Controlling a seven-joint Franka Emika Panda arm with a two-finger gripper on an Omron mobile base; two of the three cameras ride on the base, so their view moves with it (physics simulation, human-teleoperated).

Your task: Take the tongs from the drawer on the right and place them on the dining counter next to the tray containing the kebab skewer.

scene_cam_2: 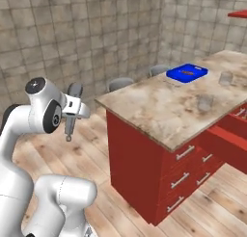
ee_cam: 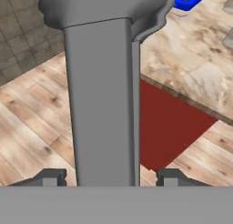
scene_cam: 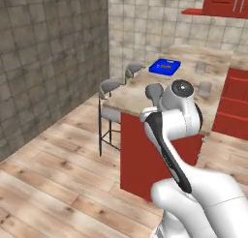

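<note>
Between fingers (ee_cam: 50, 176), grey tongs (ee_cam: 102, 100), gripped

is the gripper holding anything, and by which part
Yes: the gripper holds the grey tongs between its fingertips, around the middle.

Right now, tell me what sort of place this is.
Probably a home kitchen with a dining bar: a marbled dining counter on red cabinets, grey stools tucked beside it, tiled walls behind.
</note>
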